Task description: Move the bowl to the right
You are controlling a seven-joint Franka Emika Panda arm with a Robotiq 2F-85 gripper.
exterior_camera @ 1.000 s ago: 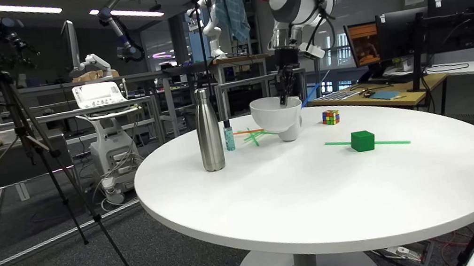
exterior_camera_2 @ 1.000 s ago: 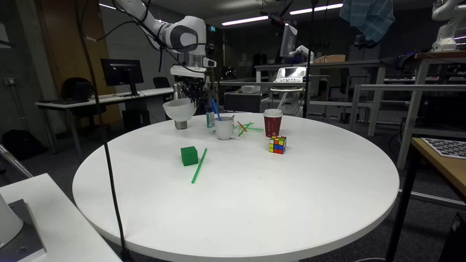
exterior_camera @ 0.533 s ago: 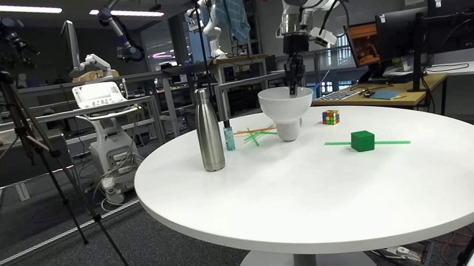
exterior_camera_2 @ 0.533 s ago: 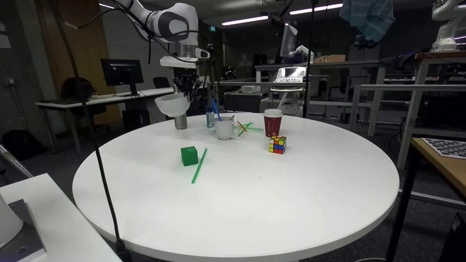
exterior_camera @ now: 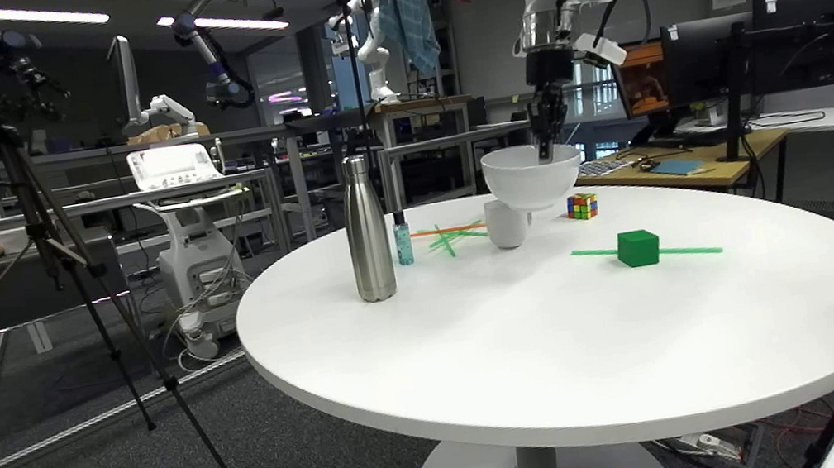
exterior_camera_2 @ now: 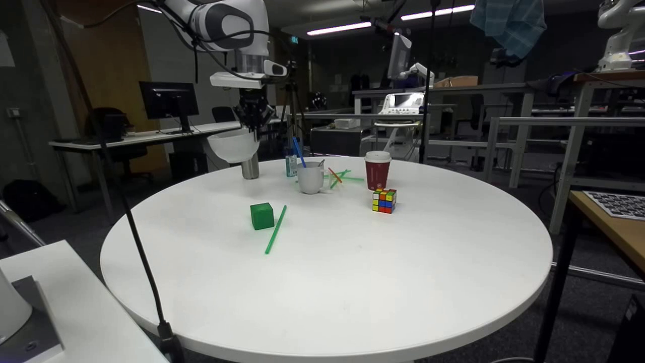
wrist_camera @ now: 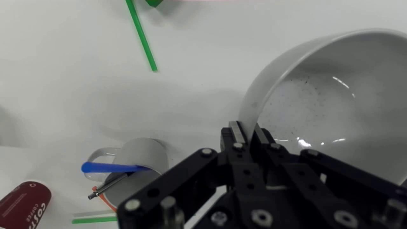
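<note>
Two black, grey-tipped mechanical fingers [wrist_camera: 237, 132] pinch the rim of a wide, round, smooth white bowl [wrist_camera: 330, 108], one tip inside and one outside, only the wall's thickness between them. I see the bowl hanging in the air above the round, plain white tabletop [exterior_camera: 571, 360], the bowl's glossy inside dotted with dark specks. Near the bowl, but apart, stands a shiny white mug [wrist_camera: 140, 154] holding a blue straw [wrist_camera: 111, 168] and a metallic pen [wrist_camera: 109, 185]. Further out are a multicoloured puzzle cube [exterior_camera_2: 384, 201], a white-lidded, dark-red coffee cup [exterior_camera_2: 378, 174], a matte green block [exterior_camera_2: 262, 217] just beside a thin green straw [exterior_camera_2: 276, 229], a small teal bottle [exterior_camera: 404, 244] and a slim, brushed-steel bottle [exterior_camera: 368, 233].
</note>
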